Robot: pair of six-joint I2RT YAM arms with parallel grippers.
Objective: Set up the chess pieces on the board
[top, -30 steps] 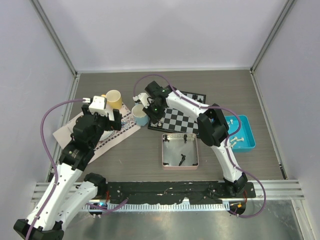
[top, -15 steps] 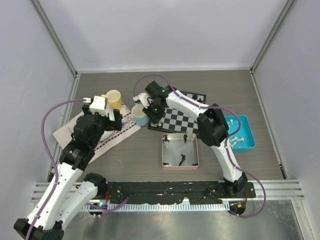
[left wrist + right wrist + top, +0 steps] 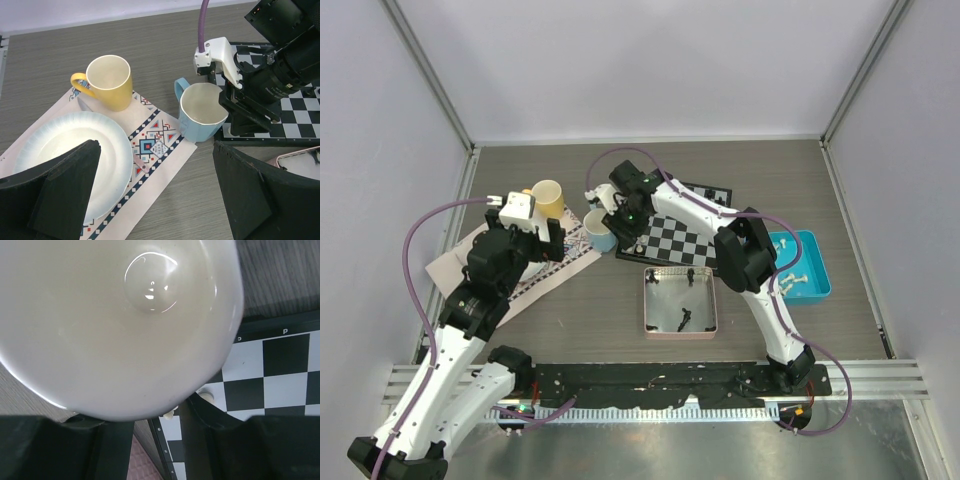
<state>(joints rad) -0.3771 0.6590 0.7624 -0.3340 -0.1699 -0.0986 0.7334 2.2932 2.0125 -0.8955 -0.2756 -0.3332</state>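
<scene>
Black-and-white checks mark the board (image 3: 688,240), which lies mid-table and serves as my reference. On its black border the right wrist view shows two tiny white letters (image 3: 285,331). One looks like a "p" from this angle; the other I cannot read for sure.

The right gripper (image 3: 621,221) hangs at the board's left edge, tight against the blue cup (image 3: 200,114), whose pale inside fills most of that camera. Its jaws are opening, not closed on the rim.

Off-white chess pieces (image 3: 790,272) lie in the blue tray (image 3: 798,236) to the right of the board. A few dark ones sit in the pink tray (image 3: 646,305), just beside the board's near edge.

Left of the board, past the yellow mug (image 3: 109,82), my left gripper (image 3: 155,150) hovers with its fingers spread wide and nothing between them. It is over the plate (image 3: 60,145) on the patterned placemat (image 3: 150,122).
</scene>
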